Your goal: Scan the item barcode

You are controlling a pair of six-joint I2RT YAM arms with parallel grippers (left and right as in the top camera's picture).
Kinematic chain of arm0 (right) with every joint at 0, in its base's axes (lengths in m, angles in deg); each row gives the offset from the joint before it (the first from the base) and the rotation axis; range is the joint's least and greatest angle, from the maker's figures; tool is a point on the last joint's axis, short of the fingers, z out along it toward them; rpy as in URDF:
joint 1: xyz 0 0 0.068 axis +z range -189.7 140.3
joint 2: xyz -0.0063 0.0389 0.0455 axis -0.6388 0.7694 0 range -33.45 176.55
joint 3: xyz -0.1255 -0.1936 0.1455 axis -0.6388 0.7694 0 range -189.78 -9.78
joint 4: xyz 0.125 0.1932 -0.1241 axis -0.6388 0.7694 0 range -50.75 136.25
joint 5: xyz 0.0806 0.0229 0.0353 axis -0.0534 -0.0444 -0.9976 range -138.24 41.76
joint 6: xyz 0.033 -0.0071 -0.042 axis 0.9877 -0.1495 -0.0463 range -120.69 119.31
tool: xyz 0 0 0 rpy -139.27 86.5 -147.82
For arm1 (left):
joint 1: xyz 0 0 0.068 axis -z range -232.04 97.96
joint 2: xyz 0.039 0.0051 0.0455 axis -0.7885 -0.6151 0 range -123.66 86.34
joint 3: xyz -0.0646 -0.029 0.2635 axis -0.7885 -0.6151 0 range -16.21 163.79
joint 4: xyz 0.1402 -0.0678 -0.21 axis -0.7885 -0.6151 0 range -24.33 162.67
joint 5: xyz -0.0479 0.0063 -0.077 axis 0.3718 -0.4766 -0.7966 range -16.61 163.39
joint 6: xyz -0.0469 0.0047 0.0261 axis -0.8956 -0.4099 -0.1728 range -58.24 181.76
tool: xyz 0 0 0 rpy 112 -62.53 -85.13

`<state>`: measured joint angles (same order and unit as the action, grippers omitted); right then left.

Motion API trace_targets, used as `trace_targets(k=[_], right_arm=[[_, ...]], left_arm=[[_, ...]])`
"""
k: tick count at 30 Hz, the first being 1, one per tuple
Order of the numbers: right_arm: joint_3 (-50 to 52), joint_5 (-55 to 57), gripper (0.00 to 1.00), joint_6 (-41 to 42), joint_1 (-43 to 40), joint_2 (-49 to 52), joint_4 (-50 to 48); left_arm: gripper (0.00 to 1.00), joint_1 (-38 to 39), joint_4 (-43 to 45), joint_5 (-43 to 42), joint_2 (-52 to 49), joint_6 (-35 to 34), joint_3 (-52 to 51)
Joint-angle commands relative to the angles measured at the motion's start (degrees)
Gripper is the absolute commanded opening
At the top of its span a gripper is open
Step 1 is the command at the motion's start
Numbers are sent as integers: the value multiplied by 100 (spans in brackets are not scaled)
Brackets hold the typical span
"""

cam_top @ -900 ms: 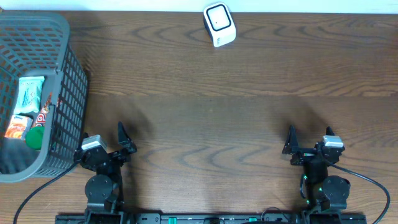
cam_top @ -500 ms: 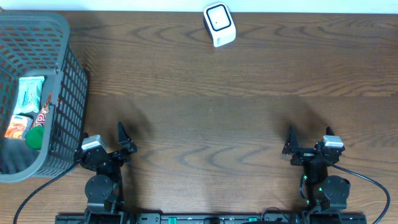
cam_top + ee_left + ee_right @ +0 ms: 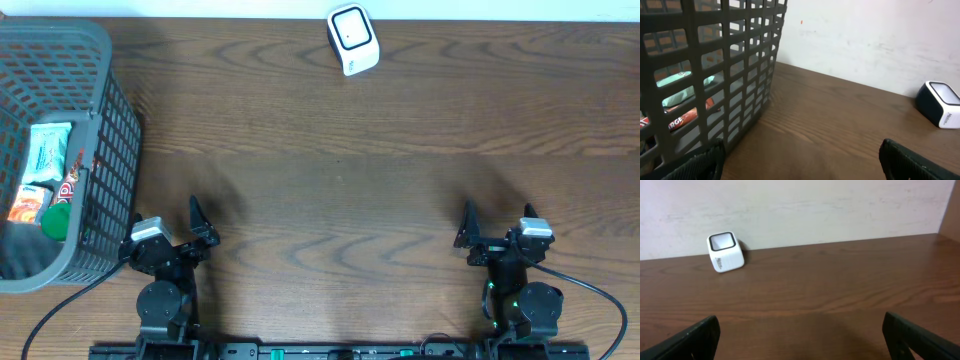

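The white scanner [image 3: 353,40] stands at the far edge of the table, also seen in the left wrist view [image 3: 940,105] and the right wrist view [image 3: 725,252]. The items lie in the grey basket [image 3: 112,140] at the left: a pale green packet [image 3: 48,150], a red-and-white wrapper [image 3: 68,187], an orange pack [image 3: 25,203] and a green cap [image 3: 56,222]. My left gripper [image 3: 163,216] [image 3: 800,162] rests open beside the basket's near right corner, nothing between its fingers. My right gripper [image 3: 497,218] [image 3: 802,340] sits open at the near right, also holding nothing.
The basket wall [image 3: 730,65] fills the left of the left wrist view, with the green packet [image 3: 685,85] and red wrapper [image 3: 682,120] showing through its mesh. Bare dark wooden tabletop [image 3: 340,180] lies between the grippers and the scanner. A pale wall [image 3: 800,200] runs behind the table.
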<state>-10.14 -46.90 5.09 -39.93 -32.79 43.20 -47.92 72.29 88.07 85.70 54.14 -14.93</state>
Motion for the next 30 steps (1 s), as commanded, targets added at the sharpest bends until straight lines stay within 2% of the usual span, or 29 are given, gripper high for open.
trace_targets(k=[1, 8, 16, 25, 30], right_arm=[[4, 48, 99, -72, 59, -33, 17], [4, 48, 99, -72, 59, -33, 17], [4, 48, 99, -72, 59, -33, 17], [4, 48, 99, -72, 59, -33, 17], [4, 48, 99, -72, 59, -33, 17]], left_arm=[[98, -31, -127, -57, 31, 26, -105], [98, -31, -146, -101, 31, -22, -103], [98, -31, -66, -1482, 31, -55, 55], [98, -31, -85, -1567, 24, -57, 264], [98, -31, -356, -1578, -238, -55, 715]])
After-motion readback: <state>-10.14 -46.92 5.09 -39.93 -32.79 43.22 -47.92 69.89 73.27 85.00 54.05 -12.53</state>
